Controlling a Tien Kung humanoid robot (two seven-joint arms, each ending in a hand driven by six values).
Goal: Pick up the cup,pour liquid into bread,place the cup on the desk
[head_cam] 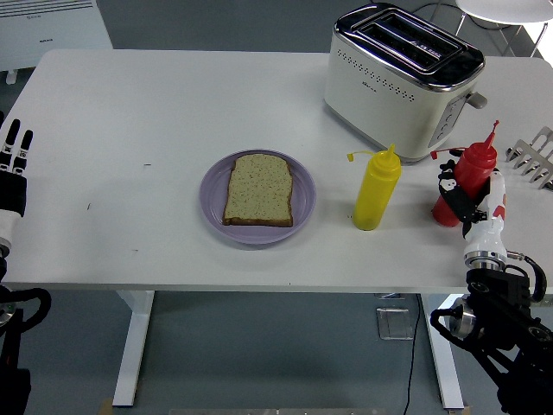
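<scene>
The right hand [471, 201] grips the red squeeze bottle [462, 183] beside the yellow bottle [376, 189]; bread [258, 189] lies on a purple plate [212, 201].

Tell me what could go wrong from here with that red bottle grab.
The right hand grips the red squeeze bottle around its middle and it leans, so it may slip or tip. The yellow bottle stands between it and the bread, so a low swing could knock it over.
</scene>
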